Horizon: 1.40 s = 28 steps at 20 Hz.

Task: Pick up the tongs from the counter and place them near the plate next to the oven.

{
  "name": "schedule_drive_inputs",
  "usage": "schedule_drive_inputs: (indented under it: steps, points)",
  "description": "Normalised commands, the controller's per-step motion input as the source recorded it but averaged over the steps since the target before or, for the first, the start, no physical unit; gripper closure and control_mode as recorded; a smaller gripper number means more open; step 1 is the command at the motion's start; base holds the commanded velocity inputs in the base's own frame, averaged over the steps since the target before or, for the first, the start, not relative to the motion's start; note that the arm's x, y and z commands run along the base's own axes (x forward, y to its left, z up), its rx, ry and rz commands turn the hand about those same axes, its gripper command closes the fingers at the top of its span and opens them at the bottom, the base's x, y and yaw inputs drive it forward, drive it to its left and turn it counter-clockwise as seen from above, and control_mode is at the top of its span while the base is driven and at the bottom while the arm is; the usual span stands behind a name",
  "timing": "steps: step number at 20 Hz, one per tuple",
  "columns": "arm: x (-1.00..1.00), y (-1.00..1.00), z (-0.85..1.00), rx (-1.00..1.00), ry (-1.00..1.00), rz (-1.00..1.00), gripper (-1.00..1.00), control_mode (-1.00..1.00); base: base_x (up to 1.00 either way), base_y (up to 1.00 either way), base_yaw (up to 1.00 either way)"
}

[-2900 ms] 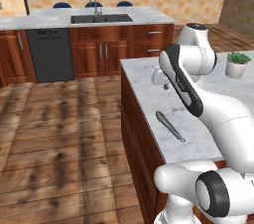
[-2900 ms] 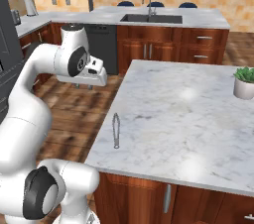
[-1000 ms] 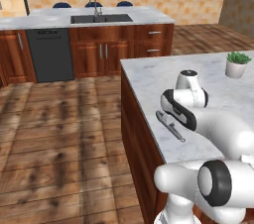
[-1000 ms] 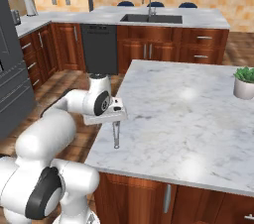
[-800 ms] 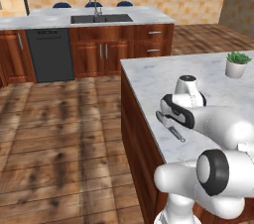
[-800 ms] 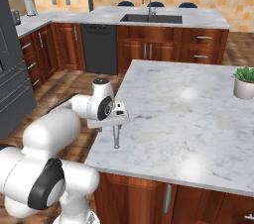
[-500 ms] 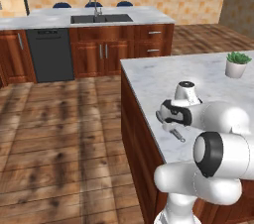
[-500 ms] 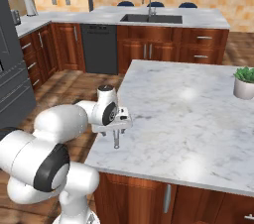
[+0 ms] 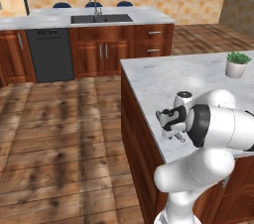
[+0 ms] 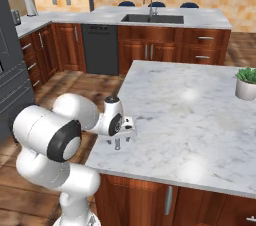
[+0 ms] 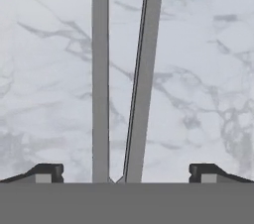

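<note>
Two small dark fingertips (image 11: 45, 172) stand wide apart at the bottom of the hand view, one at far left, one at far right; between them run the slim grey metal tongs (image 11: 121, 79), two long narrow arms lying flat on the white-grey marbled stone counter (image 11: 44, 69) and widening slightly toward the top of that view; the gripper (image 11: 124, 173) is spread open and has not closed on anything.

From the right base view the gripper (image 10: 119, 139) hangs low over the near left corner of the counter (image 10: 200, 115), close to the edge.

Likely risks, as I judge them: the arms lie a little left of centre between the fingertips, so closing could push the tongs sideways before the far finger meets them; the tongs are thin and flat on the stone, so a gripper not low enough would close above them; with the edge so near, a nudged tool could slide off to the floor.
</note>
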Motion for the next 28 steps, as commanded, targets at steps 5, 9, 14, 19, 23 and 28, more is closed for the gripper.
schedule_drive_inputs:
  steps: [5,9,14,19,23,28]
  points:
    - [0.11,-0.10,-0.59,0.00,0.00,0.00,1.00,-1.00,0.00,0.00,0.00]
    - [0.00,-0.05,-0.71,0.00,0.02,0.00,1.00,-1.00,0.00,0.00,0.00]
    - [-0.04,0.05,-0.74,0.00,0.06,0.00,1.00,-1.00,0.00,0.00,0.00]
    - [-0.88,0.01,0.17,0.09,-0.12,-0.01,1.00,-1.00,0.00,0.00,0.00]
    - [-0.92,0.21,0.82,0.09,-0.21,0.00,1.00,-1.00,0.00,0.00,0.00]
    - [-0.79,0.30,0.88,0.00,-0.12,0.00,1.00,-1.00,0.00,0.00,0.00]
